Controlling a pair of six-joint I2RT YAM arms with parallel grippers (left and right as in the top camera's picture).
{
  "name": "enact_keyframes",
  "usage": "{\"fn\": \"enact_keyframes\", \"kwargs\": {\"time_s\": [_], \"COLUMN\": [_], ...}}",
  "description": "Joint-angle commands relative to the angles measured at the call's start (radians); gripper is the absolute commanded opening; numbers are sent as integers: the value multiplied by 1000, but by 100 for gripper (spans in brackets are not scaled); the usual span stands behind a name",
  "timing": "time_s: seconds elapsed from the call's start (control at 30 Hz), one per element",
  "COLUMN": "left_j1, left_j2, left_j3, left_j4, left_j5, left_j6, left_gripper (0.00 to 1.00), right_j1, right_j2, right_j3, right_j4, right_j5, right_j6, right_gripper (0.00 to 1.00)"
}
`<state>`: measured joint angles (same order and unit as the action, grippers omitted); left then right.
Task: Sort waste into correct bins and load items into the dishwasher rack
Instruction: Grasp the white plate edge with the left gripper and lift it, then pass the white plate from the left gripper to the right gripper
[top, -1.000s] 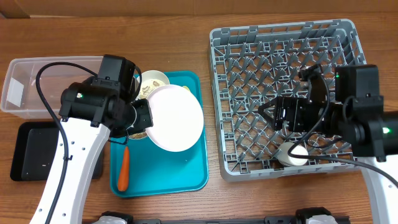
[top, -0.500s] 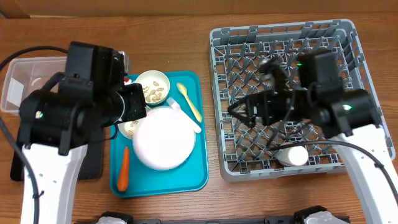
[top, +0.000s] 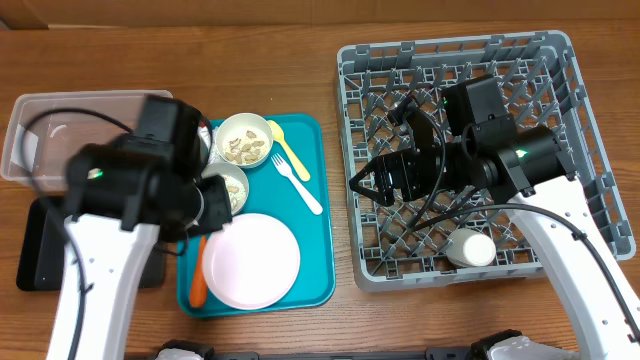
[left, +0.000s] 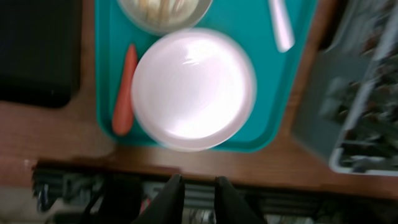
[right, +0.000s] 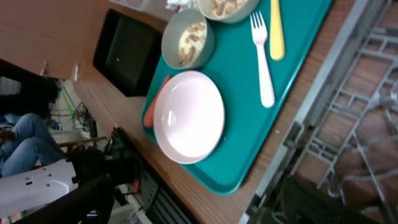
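While the white cup (top: 470, 248) is lying in the dishwasher rack (top: 560, 60) near its 6 o'clock wall, the plate (top: 250, 260) is lying flat at the 6 o'clock end of the teal tray (top: 318, 290). The carrot (top: 198, 290) is lying just beside the plate at 9 o'clock. The left gripper (left: 198, 186) is hovering near the plate, its fingers only slightly parted and gripping nothing. The right gripper (top: 362, 180) is hanging over the rack's 9 o'clock wall, pointing toward the tray, with its fingers spread wide and empty.

Loading the plate seems to be the step in hand. Because the plate is resting flat, the next move is calling for a finger worked under its rim, then standing it between the rack's pegs. The upper bowl (top: 245, 140) and lower bowl (top: 228, 190) are holding food bits, so they are probably waiting to be emptied first. The spoon (top: 283, 150) and fork (top: 300, 185) are lying at the tray's 1 o'clock.
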<state>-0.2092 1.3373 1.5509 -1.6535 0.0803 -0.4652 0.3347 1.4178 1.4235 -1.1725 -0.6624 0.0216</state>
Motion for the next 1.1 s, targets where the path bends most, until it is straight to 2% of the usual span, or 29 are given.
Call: {"fn": "enact_keyframes", "kwargs": {"time_s": [0.0,0.1,0.3,0.37,0.47,0.53,0.57,0.63,0.83,0.93,1.07], "left_j1": [0,-1,-1,0,0,2,2,2,2,2,2], "left_j2": [1,-13,-55,-63,-63,-60,-57,-50,-49,-48,-48], "left_j3": [-147,-277,-497,-568,-688,-763,-794,-833,-876,-877,-919], "left_j4": [-17,-9,68,116,234,319,351,408,546,562,573], "left_j5": [-28,-29,-29,-29,-13,0,-1,21,7,-7,-10], "left_j6": [-69,-87,-156,-176,-198,-212,-238,-295,-399,-435,-487], "left_gripper": [27,33,63,67,56,60,57,61,63,59,59], "right_j1": [1,1,0,-2,-3,-3,-3,-3,-3,-3,-3], "right_j2": [-11,-19,-30,-30,-30,-30,-30,-30,-30,-30,-30], "right_j3": [1,1,1,1,1,1,1,1,1,1,1], "right_j4": [-22,-48,-55,-60,-64,-64,-64,-68,-79,-91,-111], "right_j5": [84,129,173,173,173,173,173,173,173,174,203], "right_j6": [39,52,69,69,69,69,69,69,69,69,69], "right_gripper": [89,89,89,89,89,89,89,89,88,87,84]}}
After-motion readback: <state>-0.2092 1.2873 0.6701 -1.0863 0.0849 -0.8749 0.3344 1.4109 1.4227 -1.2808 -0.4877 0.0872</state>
